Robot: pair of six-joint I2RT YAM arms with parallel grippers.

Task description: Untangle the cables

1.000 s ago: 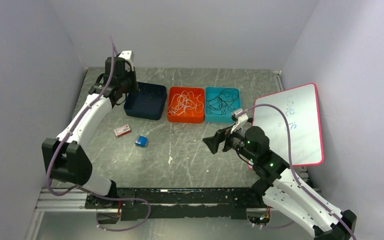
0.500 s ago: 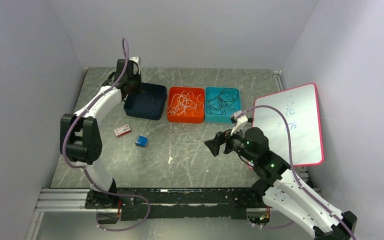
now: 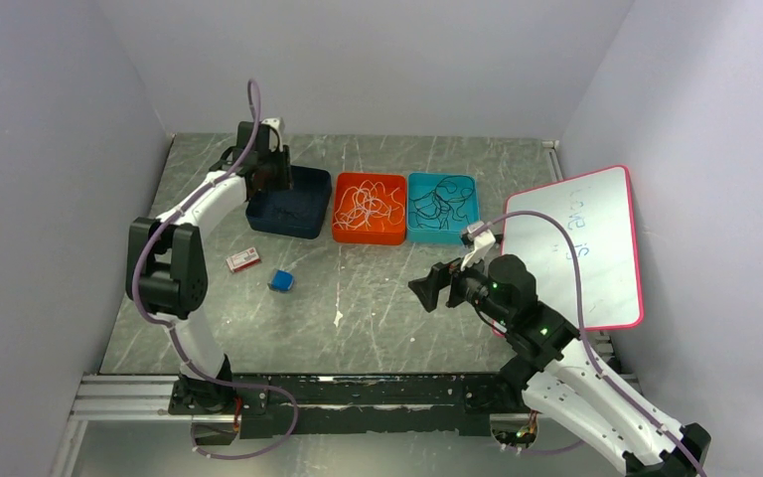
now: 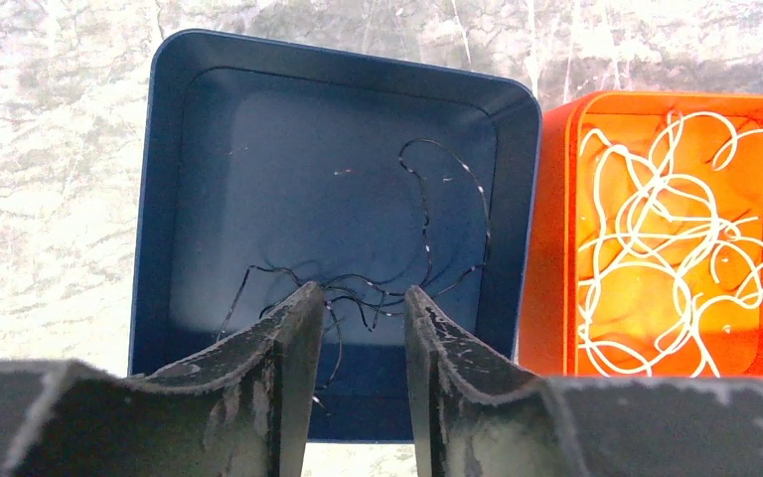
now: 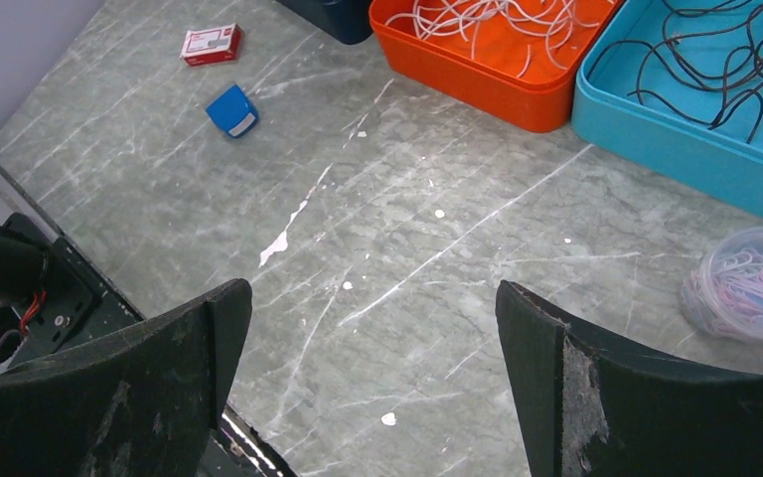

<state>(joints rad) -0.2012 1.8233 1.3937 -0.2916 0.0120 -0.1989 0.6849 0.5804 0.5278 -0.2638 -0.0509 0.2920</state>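
Observation:
A thin black cable (image 4: 427, 214) lies looped in the dark blue tray (image 3: 310, 217), whose rim also shows in the left wrist view (image 4: 159, 179). My left gripper (image 3: 272, 175) hangs over that tray's left side. In the left wrist view, the left gripper (image 4: 362, 300) has its jaws apart, with cable strands running between and under the tips. White cables (image 3: 368, 204) fill the orange tray (image 3: 340, 231). Dark cables (image 3: 440, 204) lie in the teal tray (image 3: 413, 234). My right gripper (image 3: 427, 290) is wide open and empty above bare table; its wrist view shows the same (image 5: 373, 298).
A pink-framed whiteboard (image 3: 581, 248) leans at the right. A small red-and-white box (image 3: 242, 260) and a blue block (image 3: 280, 281) lie left of centre. A clear tub of coloured strands (image 5: 755, 283) sits beside the teal tray. Walls close in the left, back and right.
My left gripper has moved lower over the dark blue tray's left side. The right gripper has barely shifted.

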